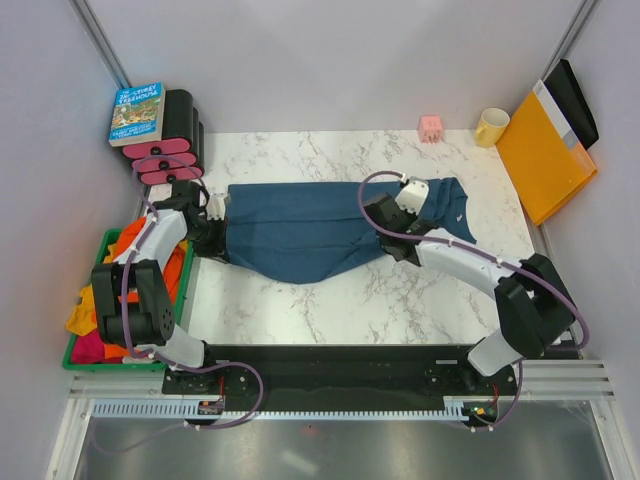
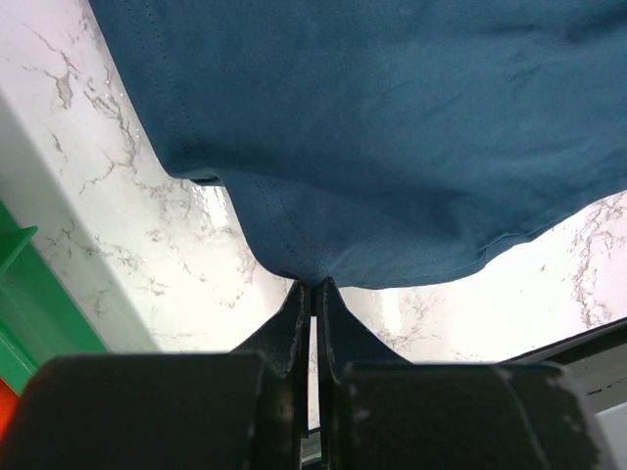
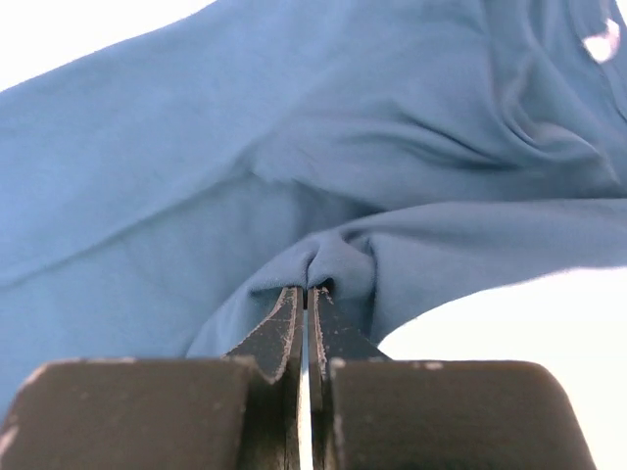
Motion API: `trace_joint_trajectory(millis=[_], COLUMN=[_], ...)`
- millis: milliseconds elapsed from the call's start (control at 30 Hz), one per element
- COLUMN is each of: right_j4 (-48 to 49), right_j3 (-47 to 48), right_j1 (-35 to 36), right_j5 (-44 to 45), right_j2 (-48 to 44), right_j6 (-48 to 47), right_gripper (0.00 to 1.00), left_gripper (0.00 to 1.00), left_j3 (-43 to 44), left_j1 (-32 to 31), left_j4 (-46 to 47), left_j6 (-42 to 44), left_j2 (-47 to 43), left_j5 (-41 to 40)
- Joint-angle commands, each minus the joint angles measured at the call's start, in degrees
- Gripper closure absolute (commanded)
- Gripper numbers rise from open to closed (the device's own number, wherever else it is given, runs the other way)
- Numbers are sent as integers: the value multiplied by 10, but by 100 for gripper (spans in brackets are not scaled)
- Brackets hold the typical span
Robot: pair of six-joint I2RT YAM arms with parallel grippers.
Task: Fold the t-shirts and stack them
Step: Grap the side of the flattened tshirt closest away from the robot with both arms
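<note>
L gripper [image 2: 313, 286] and R gripper [image 3: 307, 290], jaws pinched tight, each grip a bunched bit of the dark teal t-shirt [image 1: 300, 235] lying spread across the marble table [image 1: 400, 300] btwn them.

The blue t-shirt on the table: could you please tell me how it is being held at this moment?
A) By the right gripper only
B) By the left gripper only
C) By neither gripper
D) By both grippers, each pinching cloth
D: the left gripper is shut on an edge of the blue t-shirt, and the right gripper is shut on a bunched fold of it.
</note>
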Motion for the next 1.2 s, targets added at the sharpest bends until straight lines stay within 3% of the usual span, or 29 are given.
trace_joint_trajectory(millis=[0, 167, 300, 400, 467, 600, 767, 1167], right_j4=[6, 10, 15, 21, 22, 22, 20, 37], right_j3=[65, 138, 159, 142, 127, 80, 72, 171], right_j1=[-10, -27, -31, -30, -29, -30, -51, -117], right_j5=[-2, -16, -15, -8, -3, -11, -13, -59], right_j2=[72, 140, 148, 114, 92, 49, 76, 181], right_j6=[-40, -64, -71, -70, -65, -62, -66, -85], right_gripper=[100, 100, 65, 50, 45, 47, 51, 52], left_gripper=[98, 98, 98, 98, 98, 98, 98, 98], left_j3=[6, 10, 12, 15, 18, 19, 21, 12], left_j1=[-3, -2, -3, -3, -3, -3, -4, -6], left_j4=[17, 17, 16, 18, 18, 19, 22, 30], left_j6=[9, 11, 10, 11, 11, 9, 4, -3], left_j2=[10, 18, 16, 14, 15, 22, 33, 34], left_j5=[14, 9, 11, 13, 15, 19, 23, 26])
